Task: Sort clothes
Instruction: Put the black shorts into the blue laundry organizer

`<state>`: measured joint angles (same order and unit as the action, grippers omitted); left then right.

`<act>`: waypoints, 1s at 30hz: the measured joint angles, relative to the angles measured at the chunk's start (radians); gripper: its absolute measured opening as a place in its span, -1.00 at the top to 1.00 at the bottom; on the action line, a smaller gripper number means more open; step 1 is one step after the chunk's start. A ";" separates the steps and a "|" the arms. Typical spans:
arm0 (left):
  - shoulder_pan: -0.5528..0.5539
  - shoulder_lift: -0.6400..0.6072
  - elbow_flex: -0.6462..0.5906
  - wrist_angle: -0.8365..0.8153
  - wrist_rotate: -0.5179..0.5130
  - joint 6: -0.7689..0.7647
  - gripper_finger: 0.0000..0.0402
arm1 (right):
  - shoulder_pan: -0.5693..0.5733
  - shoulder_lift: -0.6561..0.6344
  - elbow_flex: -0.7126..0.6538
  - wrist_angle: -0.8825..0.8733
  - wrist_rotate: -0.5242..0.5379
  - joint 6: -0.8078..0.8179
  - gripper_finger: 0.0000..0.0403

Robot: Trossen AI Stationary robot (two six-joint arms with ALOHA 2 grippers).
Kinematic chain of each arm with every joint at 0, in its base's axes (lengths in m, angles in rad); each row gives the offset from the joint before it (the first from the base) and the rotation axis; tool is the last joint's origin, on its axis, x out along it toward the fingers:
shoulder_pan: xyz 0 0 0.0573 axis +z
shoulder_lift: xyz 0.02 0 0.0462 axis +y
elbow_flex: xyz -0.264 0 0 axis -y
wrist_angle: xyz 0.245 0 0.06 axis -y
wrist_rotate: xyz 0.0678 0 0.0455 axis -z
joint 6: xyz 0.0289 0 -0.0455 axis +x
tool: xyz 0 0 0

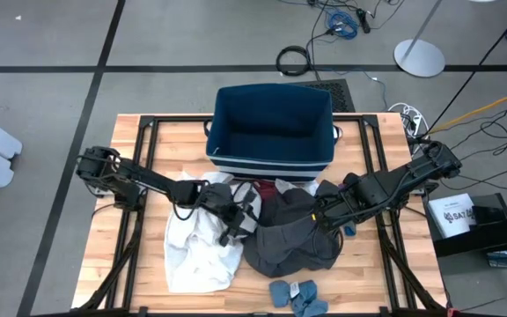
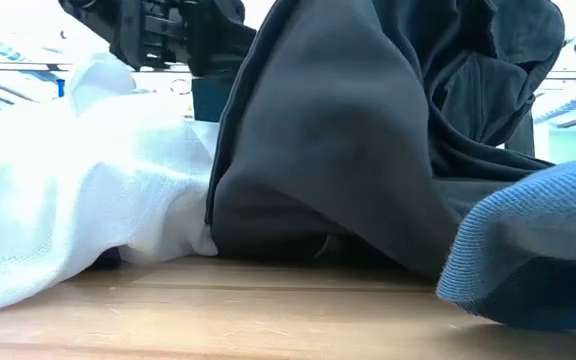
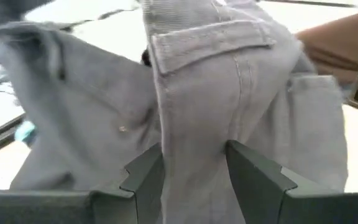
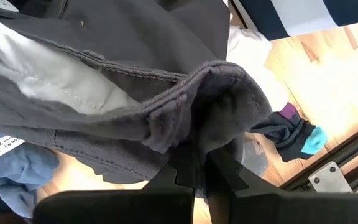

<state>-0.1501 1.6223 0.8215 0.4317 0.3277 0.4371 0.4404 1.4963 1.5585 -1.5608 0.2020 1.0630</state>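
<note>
**Right gripper holding the grey garment, left about to grip it**

Crowding the centre of the high view: dark grey garment heaped at lower centre, large white one touching it at lower left, maroon piece peeking out just above, betw. the heap and the navy bin at top centre. Blue socks lie near the bottom edge, just below the grey heap.

L arm reaches in from the left edge; left gripper sits at the grey/white border, fingers part open around a grey fold w/ a pocket seam. R arm comes in from the right edge; right gripper is at the heap's upper right, fingers pinched on a bunched grey hem.

Only the right wrist view shows a dark sock w/ teal toe on the wood. Low view: grey cloth blocks most of the room; blue sock fills the lower right.
</note>
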 joint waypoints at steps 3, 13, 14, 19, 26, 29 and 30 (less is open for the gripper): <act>-0.006 0.011 0.007 -0.067 0.041 0.018 0.10 | 0.000 0.000 0.000 0.003 0.000 0.000 0.98; -0.035 0.008 0.009 -0.048 0.045 0.033 0.54 | 0.000 0.000 0.000 0.004 0.000 -0.002 0.98; -0.035 0.008 0.009 -0.048 0.045 0.035 0.64 | 0.000 0.000 0.000 0.004 0.000 -0.002 0.98; -0.035 0.008 0.016 -0.052 0.045 0.033 0.95 | 0.000 0.000 0.000 0.004 0.000 -0.005 0.98; -0.024 -0.111 0.058 -0.069 0.044 0.032 0.98 | 0.000 0.000 0.000 0.003 0.027 -0.013 0.98; -0.011 -0.212 0.081 -0.143 0.044 0.032 0.98 | 0.000 0.000 -0.001 0.006 0.089 -0.032 0.98; -0.006 -0.246 0.088 -0.170 0.044 0.032 0.99 | -0.001 0.000 -0.001 0.006 0.120 -0.038 0.98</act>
<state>-0.1565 1.3768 0.9091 0.2620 0.3717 0.4694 0.4397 1.4963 1.5578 -1.5545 0.3216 1.0246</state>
